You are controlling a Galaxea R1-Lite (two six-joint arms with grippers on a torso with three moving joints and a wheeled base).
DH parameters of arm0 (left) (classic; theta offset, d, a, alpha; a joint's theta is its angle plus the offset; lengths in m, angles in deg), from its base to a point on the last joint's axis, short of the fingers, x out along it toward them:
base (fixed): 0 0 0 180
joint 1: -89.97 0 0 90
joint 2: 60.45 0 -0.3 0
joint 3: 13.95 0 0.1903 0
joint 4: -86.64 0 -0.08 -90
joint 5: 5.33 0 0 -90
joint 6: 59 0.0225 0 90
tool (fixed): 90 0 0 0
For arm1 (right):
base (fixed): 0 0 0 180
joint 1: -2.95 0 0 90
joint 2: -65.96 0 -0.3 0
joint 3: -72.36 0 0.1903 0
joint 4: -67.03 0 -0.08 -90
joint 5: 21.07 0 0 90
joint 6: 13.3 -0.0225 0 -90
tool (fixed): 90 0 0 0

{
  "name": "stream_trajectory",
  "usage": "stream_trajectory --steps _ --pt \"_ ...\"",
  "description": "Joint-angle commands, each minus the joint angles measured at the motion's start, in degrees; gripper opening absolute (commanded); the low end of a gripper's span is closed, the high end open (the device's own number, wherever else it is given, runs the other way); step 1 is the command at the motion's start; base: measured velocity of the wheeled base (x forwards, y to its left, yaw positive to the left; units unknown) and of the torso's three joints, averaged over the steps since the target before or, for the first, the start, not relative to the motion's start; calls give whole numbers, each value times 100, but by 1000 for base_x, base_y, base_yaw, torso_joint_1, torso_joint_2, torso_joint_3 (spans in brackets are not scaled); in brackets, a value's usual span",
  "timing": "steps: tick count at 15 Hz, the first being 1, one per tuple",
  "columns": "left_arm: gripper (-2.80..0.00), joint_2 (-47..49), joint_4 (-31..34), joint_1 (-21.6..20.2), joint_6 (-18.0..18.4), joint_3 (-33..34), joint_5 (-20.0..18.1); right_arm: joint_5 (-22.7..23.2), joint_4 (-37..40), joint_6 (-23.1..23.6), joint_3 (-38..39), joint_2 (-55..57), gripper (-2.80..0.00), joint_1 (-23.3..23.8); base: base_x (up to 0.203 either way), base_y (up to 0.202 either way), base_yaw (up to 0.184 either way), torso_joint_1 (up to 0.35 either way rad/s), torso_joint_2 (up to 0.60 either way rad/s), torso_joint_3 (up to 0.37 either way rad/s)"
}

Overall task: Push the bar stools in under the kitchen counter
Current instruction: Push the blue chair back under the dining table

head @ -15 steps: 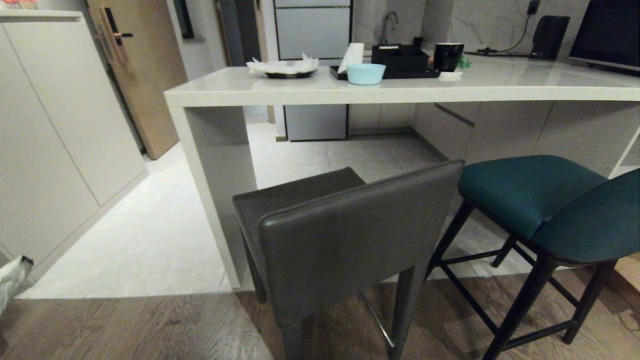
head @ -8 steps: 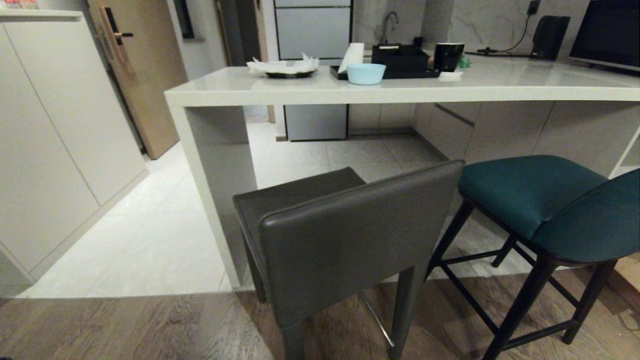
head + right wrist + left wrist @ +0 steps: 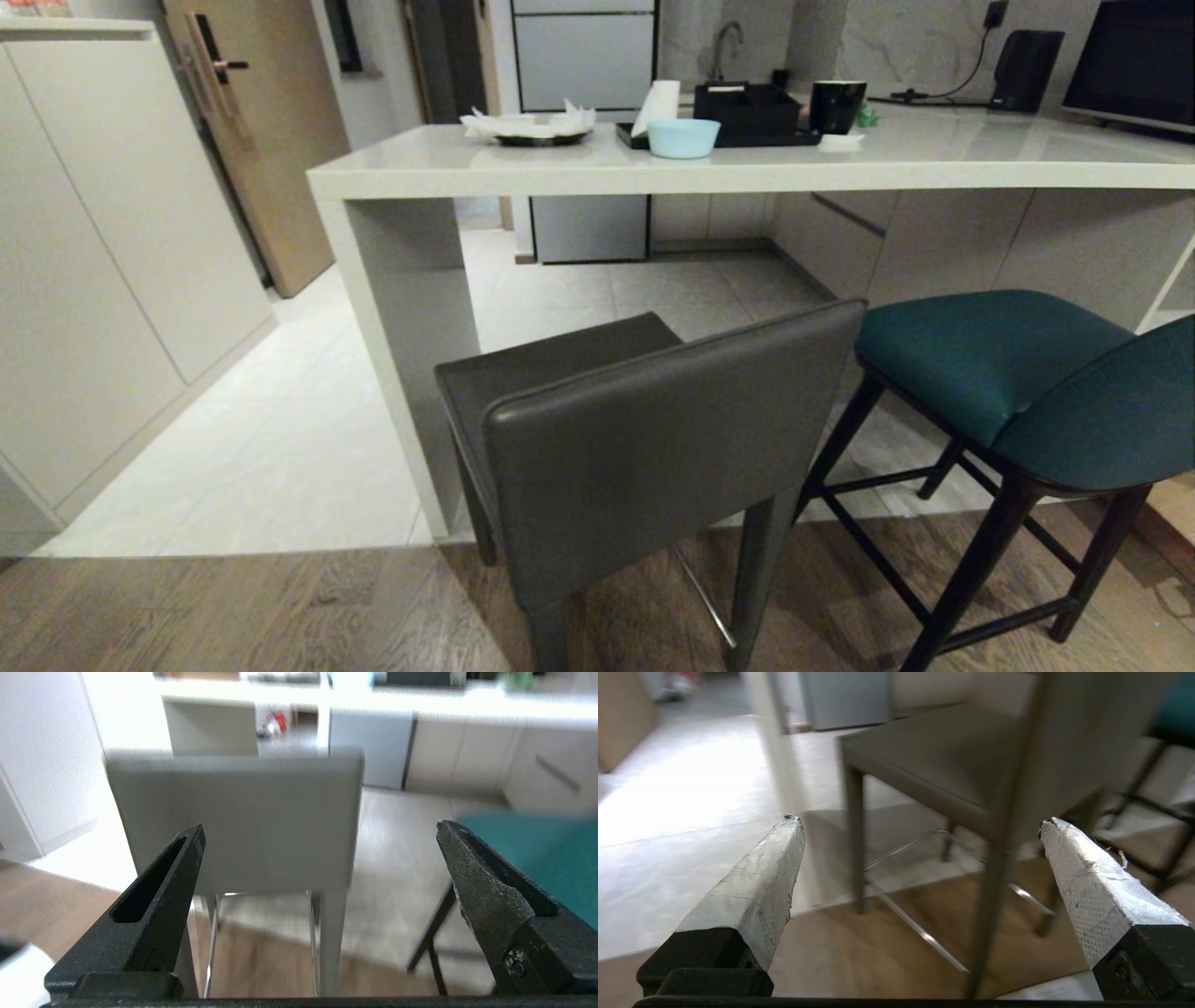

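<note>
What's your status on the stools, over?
Left gripper and right gripper open, empty, short of the grey stool. Grey stool and teal stool both out from the counter. Nothing blocking between them.

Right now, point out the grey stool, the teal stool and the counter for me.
grey stool [image 3: 653, 448], head view, on its boxy backrest.
teal stool [image 3: 980, 359], head view, on its seat cushion.
kitchen counter [image 3: 747, 175], head view, on its front edge.
</note>
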Motion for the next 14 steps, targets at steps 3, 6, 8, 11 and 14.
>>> stream_trajectory --steps 3,6,8,11,14 --pt "0 -60 -160 -2 137 220 758 -719 -7 236 1795 -1207 0 129 0 0 0 0 0 0" --pt "0 -61 261 -2 423 328 1458 -1864 -165 577 2737 -1223 0 155 0 0 0 0 0 0" --pt "0 -60 273 -3 247 327 1460 -1981 -52 658 2711 -1226 0 160 0 0 0 0 0 0" --pt "0 -60 257 -5 266 327 1490 -1989 -52 682 2711 -1226 0 160 0 0 0 0 0 0" --pt "0 -60 273 -11 233 327 1502 -1998 -52 688 2711 -1226 0 160 0 0 0 0 0 0"
